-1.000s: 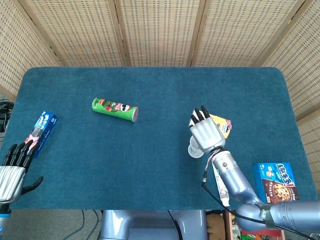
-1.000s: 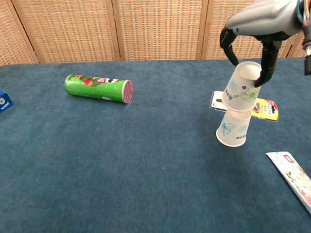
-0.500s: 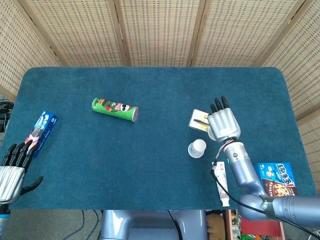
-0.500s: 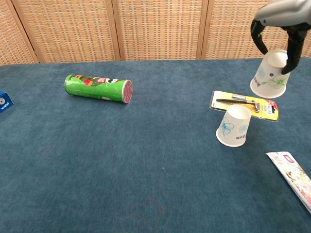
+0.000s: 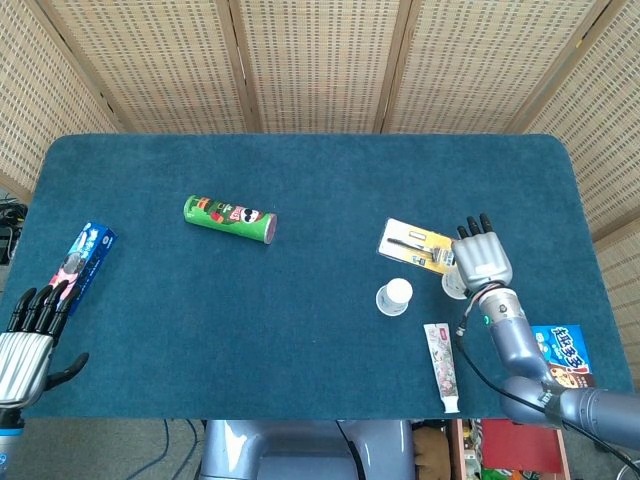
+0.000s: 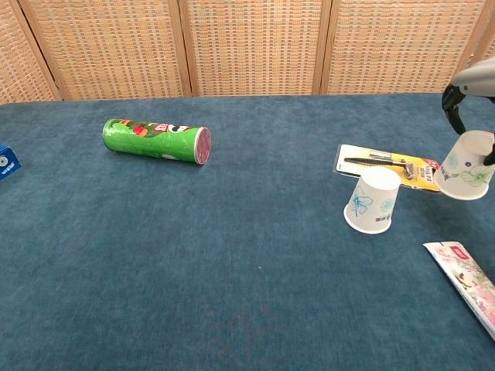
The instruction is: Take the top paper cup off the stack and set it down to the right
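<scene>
Now that the right hand (image 6: 470,83) has carried the lifted paper cup (image 6: 464,167) further right, past the yellow tool card (image 6: 390,165), it holds it upside-down, low above the surface (image 6: 232,255), well apart from the remaining cup (image 6: 373,201); lowering seems next.

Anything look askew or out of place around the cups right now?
Nothing spilled or damaged. The lifted paper cup is tilted in the right robot hand, mouth down, seemingly not yet flat on the table. The other cup stands upside down, level. The green can lies on its side, away from the work.
</scene>
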Tool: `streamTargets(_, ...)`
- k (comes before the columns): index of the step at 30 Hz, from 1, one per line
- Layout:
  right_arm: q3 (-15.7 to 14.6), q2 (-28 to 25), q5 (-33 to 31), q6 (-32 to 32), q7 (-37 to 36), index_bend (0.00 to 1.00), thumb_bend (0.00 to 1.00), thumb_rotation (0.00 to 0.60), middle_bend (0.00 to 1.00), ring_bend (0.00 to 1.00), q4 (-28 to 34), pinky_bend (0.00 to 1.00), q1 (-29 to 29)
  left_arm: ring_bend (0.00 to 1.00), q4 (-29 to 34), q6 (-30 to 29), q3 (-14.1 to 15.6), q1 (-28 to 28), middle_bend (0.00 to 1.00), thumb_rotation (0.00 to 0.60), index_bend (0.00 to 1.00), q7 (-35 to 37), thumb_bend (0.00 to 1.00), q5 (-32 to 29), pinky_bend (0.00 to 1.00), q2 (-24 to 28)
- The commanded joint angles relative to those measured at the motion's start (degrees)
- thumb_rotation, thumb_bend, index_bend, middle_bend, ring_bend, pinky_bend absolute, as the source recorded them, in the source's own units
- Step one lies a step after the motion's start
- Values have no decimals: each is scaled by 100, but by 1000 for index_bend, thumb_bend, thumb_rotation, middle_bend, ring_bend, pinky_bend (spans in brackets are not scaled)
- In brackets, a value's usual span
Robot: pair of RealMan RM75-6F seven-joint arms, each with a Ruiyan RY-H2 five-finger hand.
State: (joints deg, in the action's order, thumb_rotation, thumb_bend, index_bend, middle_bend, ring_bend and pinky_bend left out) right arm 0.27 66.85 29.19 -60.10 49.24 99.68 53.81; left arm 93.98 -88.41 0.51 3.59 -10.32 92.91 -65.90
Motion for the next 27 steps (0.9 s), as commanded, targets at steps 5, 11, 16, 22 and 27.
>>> streamTargets(5,-160,318,215,339,-432,515,285,600,162,0,-592,0,-323,0,3,-7,4,-7,0,600,0,5,245,0,0,2)
streamTargets(11,-183,346,261,432,-543,463,285,600,51,0,-768,0,-417,0,6,-4,2,-6,0,600,0,4,245,0,0,5)
streamTargets(16,-156,253,206,377,-485,259,285,600,0,0,-711,0,-420,0,10,-19,-4,-10,0,600,0,15,245,0,0,6)
streamTargets(22,-119,68,147,224,-462,172,285,600,0,0,-536,0,-469,0,8,-38,-8,-20,0,600,0,51,245,-6,0,22)
streamTargets(27,-30,-257,745,-171,-1081,167,285,600,0,0,-8,0,-841,0,-2,-59,-20,-26,0,600,0,108,245,-15,0,39)
